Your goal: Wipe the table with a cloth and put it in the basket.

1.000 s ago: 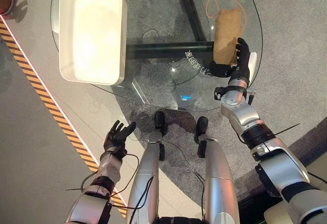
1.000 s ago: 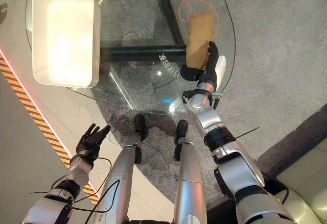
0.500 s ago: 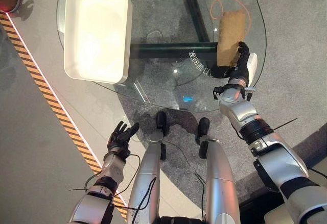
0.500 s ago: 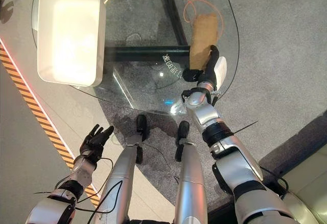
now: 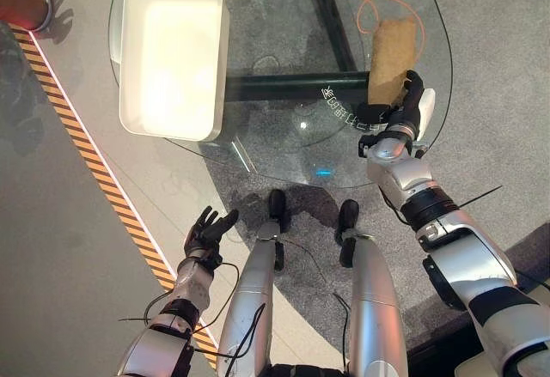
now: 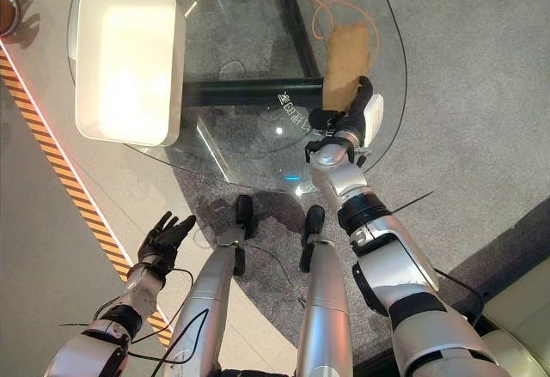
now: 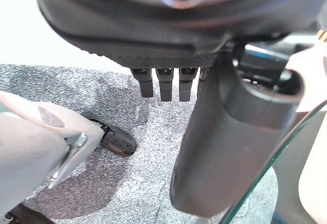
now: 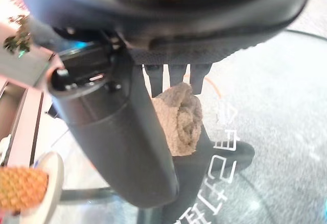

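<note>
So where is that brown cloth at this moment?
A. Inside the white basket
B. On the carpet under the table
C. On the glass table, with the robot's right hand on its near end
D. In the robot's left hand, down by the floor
C. The brown cloth lies on the glass table with the right hand open around its near end, apart from the white basket.

place: lounge or showroom | cues: glass table (image 5: 284, 128), grey carpet (image 5: 498, 94), striped floor tape (image 5: 103, 188)
</note>
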Robot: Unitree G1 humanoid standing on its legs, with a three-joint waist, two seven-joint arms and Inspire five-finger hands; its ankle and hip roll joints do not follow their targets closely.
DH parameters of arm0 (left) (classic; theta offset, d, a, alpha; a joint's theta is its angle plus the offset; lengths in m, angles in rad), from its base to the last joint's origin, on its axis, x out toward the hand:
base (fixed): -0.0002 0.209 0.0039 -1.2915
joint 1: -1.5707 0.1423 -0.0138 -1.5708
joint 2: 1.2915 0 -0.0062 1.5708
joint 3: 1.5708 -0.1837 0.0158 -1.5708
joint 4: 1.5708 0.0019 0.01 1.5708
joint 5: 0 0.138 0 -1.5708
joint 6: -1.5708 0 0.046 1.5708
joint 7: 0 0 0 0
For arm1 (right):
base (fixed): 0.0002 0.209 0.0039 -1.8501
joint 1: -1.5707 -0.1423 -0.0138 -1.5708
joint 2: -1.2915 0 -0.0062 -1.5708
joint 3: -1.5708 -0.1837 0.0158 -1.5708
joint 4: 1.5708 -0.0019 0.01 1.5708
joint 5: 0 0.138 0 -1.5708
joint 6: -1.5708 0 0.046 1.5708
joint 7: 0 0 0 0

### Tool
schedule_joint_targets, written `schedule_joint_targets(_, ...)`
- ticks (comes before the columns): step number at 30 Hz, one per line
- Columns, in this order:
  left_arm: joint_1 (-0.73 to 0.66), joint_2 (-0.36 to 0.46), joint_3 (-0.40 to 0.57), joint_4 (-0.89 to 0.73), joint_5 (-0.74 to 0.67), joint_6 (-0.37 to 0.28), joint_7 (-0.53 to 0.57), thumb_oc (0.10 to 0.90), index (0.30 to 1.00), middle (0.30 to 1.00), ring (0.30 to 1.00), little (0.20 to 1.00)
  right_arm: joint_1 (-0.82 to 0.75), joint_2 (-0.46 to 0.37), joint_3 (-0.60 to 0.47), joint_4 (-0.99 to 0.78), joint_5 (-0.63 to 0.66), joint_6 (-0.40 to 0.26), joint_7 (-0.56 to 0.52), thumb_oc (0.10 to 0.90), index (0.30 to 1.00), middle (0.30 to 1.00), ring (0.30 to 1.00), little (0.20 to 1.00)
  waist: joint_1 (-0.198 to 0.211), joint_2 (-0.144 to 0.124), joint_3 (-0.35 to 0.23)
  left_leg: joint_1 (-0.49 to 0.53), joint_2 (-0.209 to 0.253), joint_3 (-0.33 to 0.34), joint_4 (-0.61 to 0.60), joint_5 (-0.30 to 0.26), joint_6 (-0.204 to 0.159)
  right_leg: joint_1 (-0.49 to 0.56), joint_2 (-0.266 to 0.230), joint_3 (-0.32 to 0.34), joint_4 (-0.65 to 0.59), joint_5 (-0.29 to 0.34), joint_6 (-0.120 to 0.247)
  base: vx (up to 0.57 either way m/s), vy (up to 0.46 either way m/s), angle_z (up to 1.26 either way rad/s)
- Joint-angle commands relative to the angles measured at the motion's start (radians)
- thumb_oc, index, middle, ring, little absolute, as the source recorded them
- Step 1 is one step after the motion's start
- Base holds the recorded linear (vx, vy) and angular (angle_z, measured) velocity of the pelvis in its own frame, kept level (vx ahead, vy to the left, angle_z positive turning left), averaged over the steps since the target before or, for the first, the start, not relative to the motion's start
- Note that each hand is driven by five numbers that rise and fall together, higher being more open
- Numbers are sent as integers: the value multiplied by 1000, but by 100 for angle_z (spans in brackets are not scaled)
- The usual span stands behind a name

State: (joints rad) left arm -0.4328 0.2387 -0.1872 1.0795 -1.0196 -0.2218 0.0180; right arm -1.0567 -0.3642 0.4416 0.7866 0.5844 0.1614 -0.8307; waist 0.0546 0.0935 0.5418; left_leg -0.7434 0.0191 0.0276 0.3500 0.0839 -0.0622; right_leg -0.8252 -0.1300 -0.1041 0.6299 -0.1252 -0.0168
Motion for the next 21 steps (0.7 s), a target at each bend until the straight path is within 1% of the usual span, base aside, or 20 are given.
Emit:
schedule_joint_targets(1,36,-17,-21,3,-11,-30,24,800,900,900,900,900,-89,11,5,4,78,-77,-39,800,900,900,900,900,10,67,-22,9,-58,67,86,-110,38,22,20,-50,-72,10,-3,0,0,0)
schedule_joint_targets(4,38,-21,-21,8,-13,-33,20,800,900,900,900,900,-89,17,-4,12,92,-98,-43,800,900,900,900,900,10,68,-22,11,-59,66,85,-110,39,23,19,-49,-70,10,-3,0,0,0)
schedule_joint_targets(9,41,-27,-26,6,-16,-35,23,800,900,900,900,900,-96,24,-11,21,83,-92,-47,800,900,900,900,900,10,73,-22,14,-62,67,81,-106,39,24,21,-48,-73,12,-3,0,0,0)
schedule_joint_targets(16,43,-35,-36,-5,-19,-34,26,800,900,900,900,900,-106,23,-4,47,48,-52,-57,800,900,900,900,900,14,78,-22,7,-65,67,85,-105,42,14,18,-48,-65,13,-4,0,0,0)
schedule_joint_targets(21,48,-36,-38,0,-22,-39,17,800,900,900,900,900,-113,13,4,99,27,-22,-53,800,900,900,900,900,20,80,-22,9,-67,65,82,-105,46,18,17,-52,-66,14,-3,0,0,0)
